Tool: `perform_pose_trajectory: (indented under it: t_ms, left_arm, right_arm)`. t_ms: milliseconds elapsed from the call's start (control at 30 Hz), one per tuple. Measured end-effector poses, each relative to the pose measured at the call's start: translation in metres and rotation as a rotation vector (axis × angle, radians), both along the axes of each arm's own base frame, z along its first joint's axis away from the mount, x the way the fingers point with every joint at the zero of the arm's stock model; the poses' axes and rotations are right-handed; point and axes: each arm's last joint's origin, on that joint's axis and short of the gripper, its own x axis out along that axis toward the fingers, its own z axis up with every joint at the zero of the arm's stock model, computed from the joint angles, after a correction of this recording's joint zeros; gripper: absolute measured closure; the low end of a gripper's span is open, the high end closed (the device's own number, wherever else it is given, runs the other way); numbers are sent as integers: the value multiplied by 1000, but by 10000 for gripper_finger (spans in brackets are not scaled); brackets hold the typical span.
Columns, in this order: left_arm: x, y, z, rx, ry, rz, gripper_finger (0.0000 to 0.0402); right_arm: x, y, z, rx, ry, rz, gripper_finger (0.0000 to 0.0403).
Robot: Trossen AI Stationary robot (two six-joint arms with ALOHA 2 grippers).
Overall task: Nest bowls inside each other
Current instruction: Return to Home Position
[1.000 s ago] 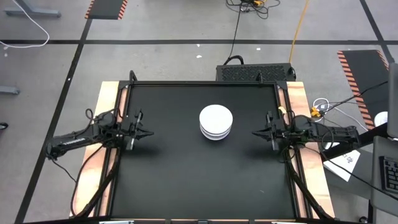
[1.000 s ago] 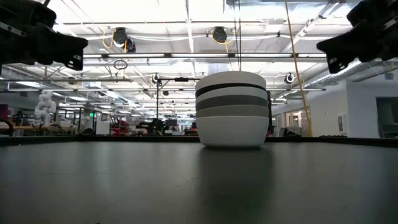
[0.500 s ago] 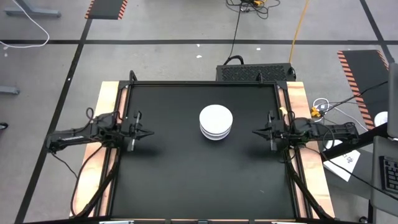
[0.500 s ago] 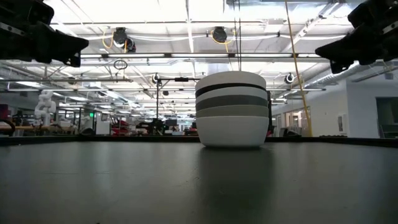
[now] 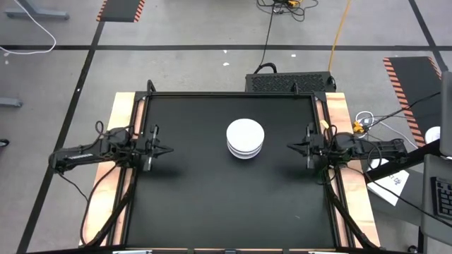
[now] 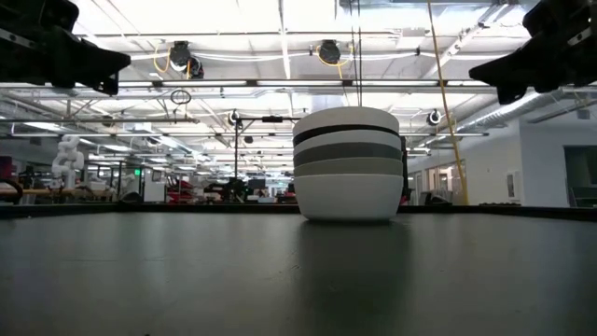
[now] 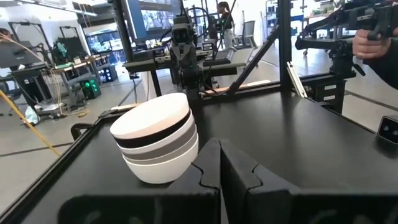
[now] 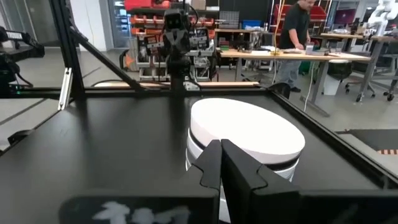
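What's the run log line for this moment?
bowls: one nested stack | left gripper: shut, empty, left side | right gripper: shut, empty, right side

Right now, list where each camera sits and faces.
High: overhead, looking straight down on the table, bowl stack, left pincer and right pincer.
Low: table height, level across at the stack; arm tips in upper corners.
Left wrist: faces the stack past its own shut fingers.
Right wrist: likewise, from the opposite side.
Shared: all show the stack.

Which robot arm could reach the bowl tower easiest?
Right, probably: the right gripper sits nearer the stack of white, grey and black bowls than the left gripper; both are shut and empty.
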Motion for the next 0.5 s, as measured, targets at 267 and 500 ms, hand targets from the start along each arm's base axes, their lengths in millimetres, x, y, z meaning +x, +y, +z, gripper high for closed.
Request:
perform_pose_trajectory:
  t_ms: [267,500]
  left_arm:
    - [0,1,-3,-16,32,45,401]
    - [0,1,-5,-23,55,50,401]
  right_arm:
    - [4,0,-10,7,-4,0,403]
    - [7,-5,-21,10,-4,-69,403]
